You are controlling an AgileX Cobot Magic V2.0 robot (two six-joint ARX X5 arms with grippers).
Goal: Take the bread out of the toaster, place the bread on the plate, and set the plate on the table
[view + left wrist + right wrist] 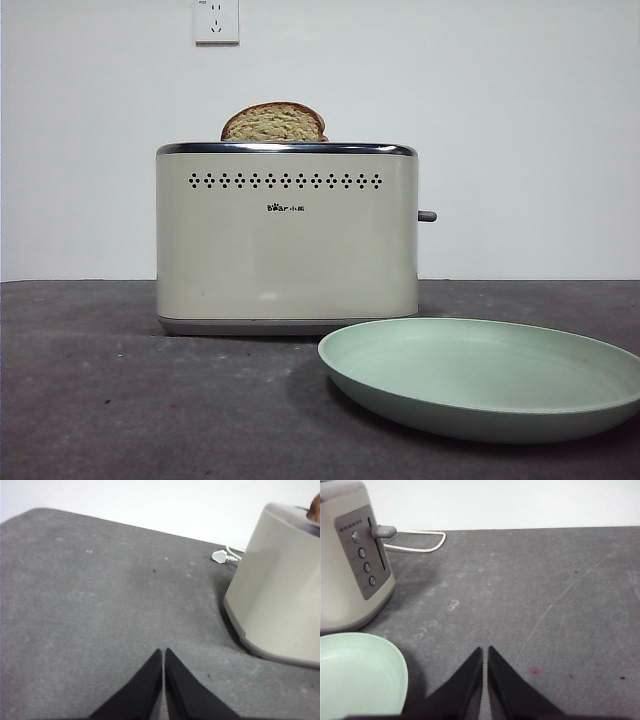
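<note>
Black jaws on the left claw are pinched together with nothing between them, hovering over bare table beside the toaster. Right claw is the same, closed on nothing, near the plate. Bread pokes up out of the toaster's slot. The mint plate sits empty on the table toward the front edge, just ahead of the toaster's knob end.
</note>
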